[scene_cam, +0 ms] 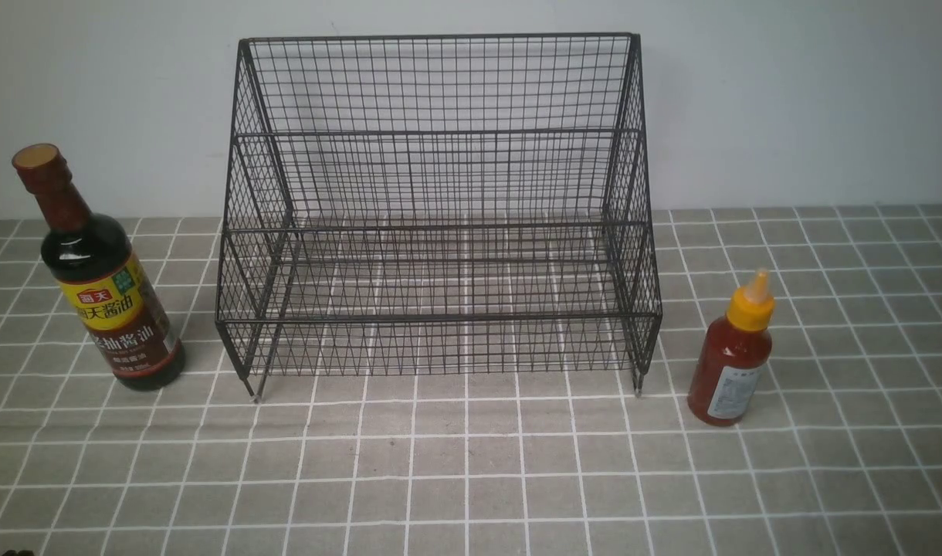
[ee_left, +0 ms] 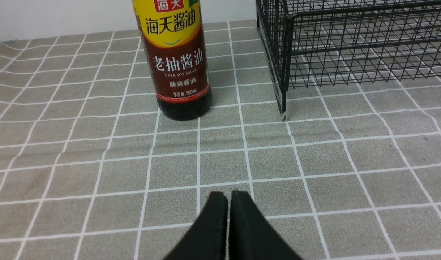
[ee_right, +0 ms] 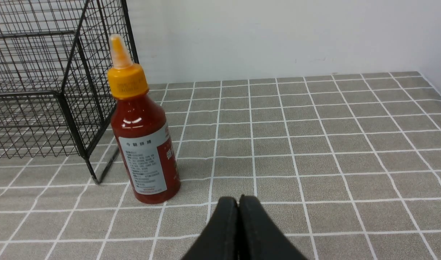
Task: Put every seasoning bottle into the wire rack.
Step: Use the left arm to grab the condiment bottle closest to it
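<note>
Black end effectors (ee_left: pixel 228 194) (ee_right: pixel 238 198) (tapered, wedge-shaped fingers (ee_left: pixel 213 231))

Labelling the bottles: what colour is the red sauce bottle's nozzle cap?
Yellow-orange; the nozzle cap shows best in the right wrist view.

The table (scene_cam: pixel 471 479) is covered all over in grey squares divided by white lines. A black wire rack (scene_cam: pixel 440 232) is set on its short legs toward the back. A dark soy sauce bottle (scene_cam: pixel 108 301) is stood upright near the rack's left side and a red sauce bottle (scene_cam: pixel 730 371) near its right, neither touching it.
</note>
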You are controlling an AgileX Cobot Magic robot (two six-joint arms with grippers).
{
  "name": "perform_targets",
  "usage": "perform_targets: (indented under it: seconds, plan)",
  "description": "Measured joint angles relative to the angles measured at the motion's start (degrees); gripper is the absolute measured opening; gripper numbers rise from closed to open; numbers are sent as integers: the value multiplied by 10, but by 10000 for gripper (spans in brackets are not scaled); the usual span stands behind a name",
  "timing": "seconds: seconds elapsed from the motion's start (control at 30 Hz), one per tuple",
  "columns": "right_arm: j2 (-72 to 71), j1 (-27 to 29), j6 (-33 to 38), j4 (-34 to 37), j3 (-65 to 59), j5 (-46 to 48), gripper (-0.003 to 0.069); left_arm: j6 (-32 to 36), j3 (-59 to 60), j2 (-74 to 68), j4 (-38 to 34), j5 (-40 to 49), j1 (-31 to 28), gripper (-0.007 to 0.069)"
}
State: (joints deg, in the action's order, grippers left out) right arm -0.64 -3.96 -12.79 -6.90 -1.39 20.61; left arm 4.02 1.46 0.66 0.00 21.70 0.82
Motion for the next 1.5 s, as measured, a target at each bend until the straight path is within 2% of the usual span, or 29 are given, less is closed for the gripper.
perform_targets:
  seconds: [0.13,0.23,0.33,0.43,0.7,0.8,0.93,1.0,1.07,1.17,1.2,1.23,1.37,1.47,1.5]
  plan:
    - [0,0,0,0,0,0,-14,1,2,0,10,-27,0,-7]
    - [0,0,0,0,0,0,-14,-26,2,0,-16,-85,0,-7]
    - [0,0,0,0,0,0,-14,-77,2,0,-76,-163,0,-7]
    - [0,0,0,0,0,0,-14,-90,2,0,-92,-210,0,-7]
    - [0,0,0,0,0,0,-14,-96,2,0,-97,-249,0,-7]
    - [0,0,0,0,0,0,-14,-102,2,0,-99,-317,0,-7]
    - [0,0,0,0,0,0,-14,-108,2,0,-116,-472,0,-7]
    - [0,0,0,0,0,0,-14,-107,-3,0,-132,-511,0,-7]
    - [0,0,0,0,0,0,-14,-105,-31,-9,-145,-514,0,-7]
    - [0,0,0,0,0,0,-14,-105,-101,-48,-148,-460,0,-7]
    - [0,0,0,0,0,0,-14,-105,-148,-83,-148,-402,0,-7]
    - [0,0,0,0,0,0,-14,-105,-162,-88,-148,-383,0,-7]
    - [0,0,0,0,0,0,-14,-86,-327,-230,-132,-115,0,-7]
    - [0,0,0,0,0,0,-14,-77,-405,-312,-121,36,0,-7]
    - [0,0,0,0,0,0,-14,-76,-445,-358,-116,119,0,-7]
